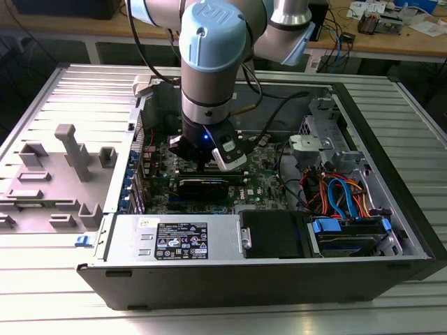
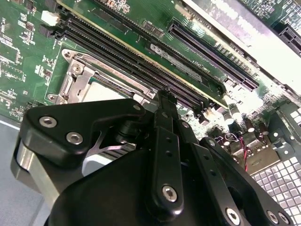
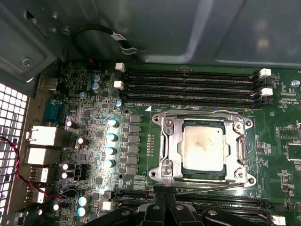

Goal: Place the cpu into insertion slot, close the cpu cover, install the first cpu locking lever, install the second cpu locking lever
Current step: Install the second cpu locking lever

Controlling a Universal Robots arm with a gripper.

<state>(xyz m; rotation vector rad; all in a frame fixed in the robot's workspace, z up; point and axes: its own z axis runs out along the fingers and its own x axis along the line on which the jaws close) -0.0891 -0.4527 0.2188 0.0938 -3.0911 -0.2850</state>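
A: Surroundings, item by item?

B: An open computer case [image 1: 391, 230] lies on a ribbed metal table [image 1: 63, 91]. Inside it: a green board [image 3: 277, 141], long black memory slots [image 3: 193, 87] in a bank just beside the socket, a second bank [image 3: 235, 200] on its other side, a row of small capacitors [image 3: 112, 143], rear ports [image 3: 42, 136], and red and black wires [image 3: 19, 165]. In the exterior view a black card [image 1: 209, 187] stands on the board and blue and orange cables [image 1: 342, 199] fill the bay at that view's right. A grey fixture [image 1: 70, 150] sits on the table at that view's left.

A: Obstructions?

B: The arm [image 1: 209, 63] hangs straight down over the board and hides the socket in the exterior view.

A: The task's thing?

B: The cpu [image 3: 203, 148], a dull silver square with faint smudges, lies flat in the insertion slot [image 3: 180, 165]. The cpu cover [image 3: 171, 141] frames it, down around the chip. A thin wire lever [image 3: 211, 186] runs along the near edge.

A: Gripper?

B: The gripper [image 3: 164, 200] sits just beside the cover's edge, fingers [image 3: 156, 207] drawn together, holding nothing that shows.
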